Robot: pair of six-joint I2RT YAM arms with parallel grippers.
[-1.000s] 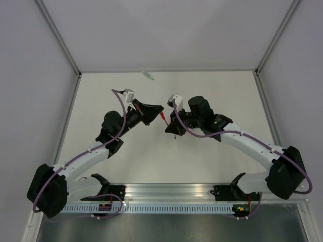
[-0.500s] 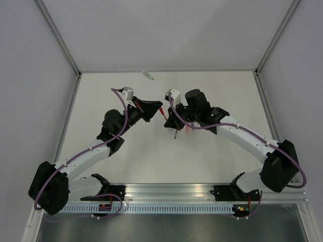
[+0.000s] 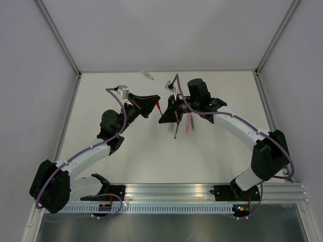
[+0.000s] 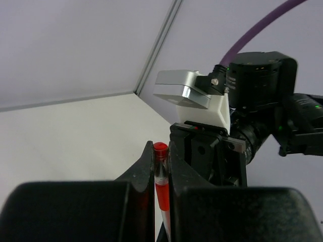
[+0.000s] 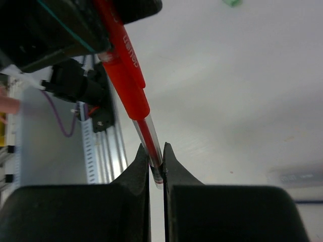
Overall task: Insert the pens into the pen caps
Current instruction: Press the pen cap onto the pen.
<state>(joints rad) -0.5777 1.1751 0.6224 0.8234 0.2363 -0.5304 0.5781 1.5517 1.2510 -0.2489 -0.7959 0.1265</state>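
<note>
Two pincers now tip to tip — top: left pincer (image 3: 154, 105) and right pincer (image 3: 164, 114) have closed the gap, red pen (image 3: 158, 106) bridging them | left wrist: left pincer pinching red cap (image 4: 161, 196) | right wrist: right pincer pinching the pen's clear tail, cap just beyond its tips — pen looks seated.

A red pen (image 5: 151, 141) hangs tilted in the air, red ink showing through its clear barrel. Its thicker red part (image 5: 123, 48), printed in white, is probably a cap. A dark grey pen (image 3: 176, 128) and a second red pen (image 3: 189, 125), both blurred, lie side by side on the table (image 3: 101, 91). A mint green object (image 3: 148, 75) lies alone near the far edge.
</note>
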